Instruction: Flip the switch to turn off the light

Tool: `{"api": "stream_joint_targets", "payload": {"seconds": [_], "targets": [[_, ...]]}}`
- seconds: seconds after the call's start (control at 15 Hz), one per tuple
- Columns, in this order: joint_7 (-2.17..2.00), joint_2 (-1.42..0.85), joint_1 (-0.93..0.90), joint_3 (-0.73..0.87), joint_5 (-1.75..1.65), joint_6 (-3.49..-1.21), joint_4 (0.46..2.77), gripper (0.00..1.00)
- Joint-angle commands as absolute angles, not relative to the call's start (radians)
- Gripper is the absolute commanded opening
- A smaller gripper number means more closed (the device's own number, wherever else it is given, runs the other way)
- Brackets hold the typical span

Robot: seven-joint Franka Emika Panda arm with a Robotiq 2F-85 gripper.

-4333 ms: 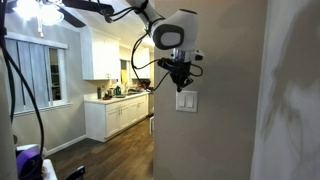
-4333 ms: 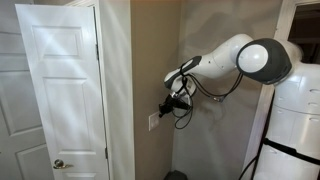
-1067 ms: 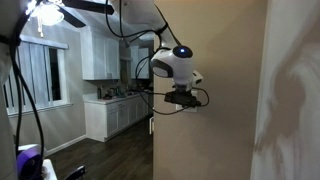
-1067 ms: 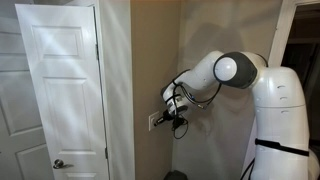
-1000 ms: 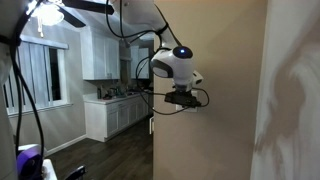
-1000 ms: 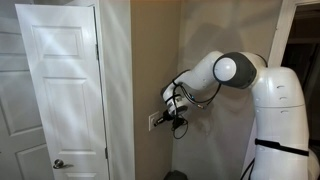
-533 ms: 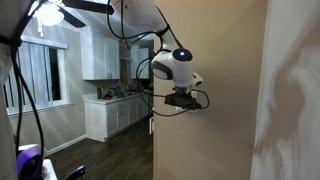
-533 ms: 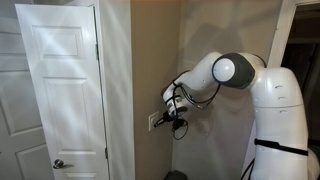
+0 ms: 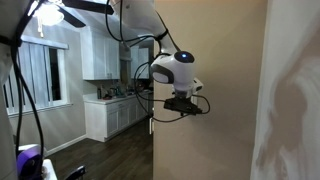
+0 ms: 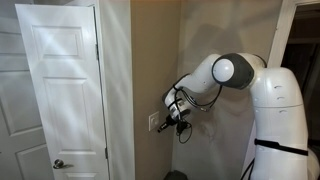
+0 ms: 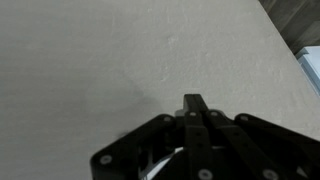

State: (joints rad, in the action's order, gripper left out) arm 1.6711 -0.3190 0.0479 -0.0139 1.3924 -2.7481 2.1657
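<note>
The switch (image 10: 155, 123) is a small white plate on the beige wall; in an exterior view only its edge shows beside my gripper (image 10: 167, 123). In the other exterior view the whole switch shows beside my gripper (image 9: 183, 104). In the wrist view my gripper (image 11: 193, 101) is shut, its fingers pressed together, with the tip close against the bare beige wall; the switch does not show there. The ceiling light (image 9: 45, 12) is lit.
A white door (image 10: 60, 90) stands beside the wall corner. Past the wall edge lie white kitchen cabinets (image 9: 118, 115) and a dark wood floor (image 9: 110, 158). The robot's white base (image 10: 285, 120) stands close to the wall.
My gripper has slid a little downward along the wall at the switch. The ceiling light stays lit.
</note>
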Motion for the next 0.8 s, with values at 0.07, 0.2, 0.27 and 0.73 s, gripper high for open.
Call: {"api": "stream_joint_targets", "payload": {"seconds": [0.07, 0.2, 0.27, 0.73], "targets": [[1.642, -0.247, 0.047, 0.005, 1.347, -2.75, 2.256, 0.0], [1.645, -0.234, 0.048, 0.011, 1.347, -2.749, 2.272, 0.0], [1.644, -0.23, 0.048, 0.014, 1.347, -2.748, 2.278, 0.0], [1.645, -0.215, 0.046, 0.022, 1.345, -2.745, 2.305, 0.0]]}}
